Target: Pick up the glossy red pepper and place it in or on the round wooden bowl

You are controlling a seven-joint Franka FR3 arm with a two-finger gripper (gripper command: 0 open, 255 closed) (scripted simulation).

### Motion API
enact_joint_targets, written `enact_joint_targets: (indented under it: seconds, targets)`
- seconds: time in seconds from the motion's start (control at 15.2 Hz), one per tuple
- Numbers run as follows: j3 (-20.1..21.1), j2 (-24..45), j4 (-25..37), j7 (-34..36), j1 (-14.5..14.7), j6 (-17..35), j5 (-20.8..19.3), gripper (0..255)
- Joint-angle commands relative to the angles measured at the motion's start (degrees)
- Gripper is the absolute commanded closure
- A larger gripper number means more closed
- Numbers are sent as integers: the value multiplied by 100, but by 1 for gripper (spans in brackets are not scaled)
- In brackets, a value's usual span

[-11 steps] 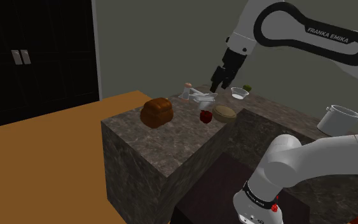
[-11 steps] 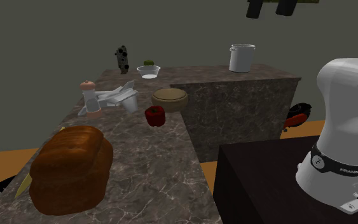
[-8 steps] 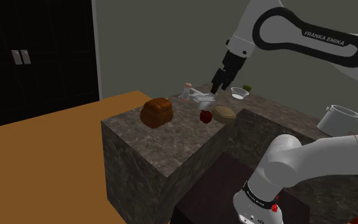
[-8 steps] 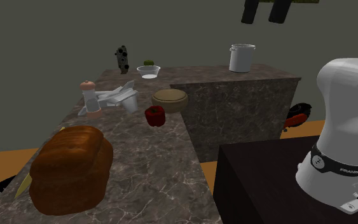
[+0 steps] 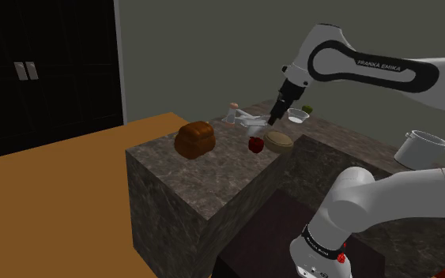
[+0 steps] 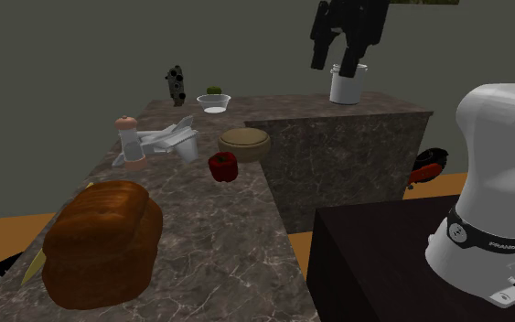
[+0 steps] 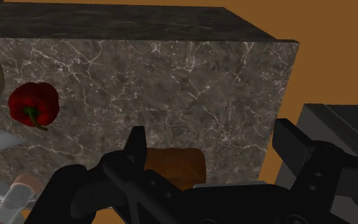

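Foreground: brown loaf (image 6: 104,242) on dark marbled tabletop (image 6: 219,247). Further back: red pepper (image 6: 223,166), resting on the tabletop just beside tan round bowl (image 6: 244,139). Higher up, in the air over the tabletop: black tool (image 6: 332,70), spread wide, pinching nothing, well clear of the pepper. Behind: white pot (image 6: 351,90). On the arm (image 5: 382,66): white lettering "FRANKA EMIKA".

We take this for a home kitchen: a marbled stone bench (image 5: 220,163) carries a bread loaf (image 5: 194,139), a red pepper (image 6: 223,166) and a white pot (image 5: 422,148).
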Motion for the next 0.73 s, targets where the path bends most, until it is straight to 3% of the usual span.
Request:
enact_joint_targets:
  seconds: [0.0, 0.33, 0.66]
  targets:
    - [-306, 74, -170, -415, -17, 297, -160, 0]
    - [-1119, 557, -284, -1433, 15, 1015, -466, 0]
    - [-2006, 1311, -135, -2505, 230, 1747, -566, 0]
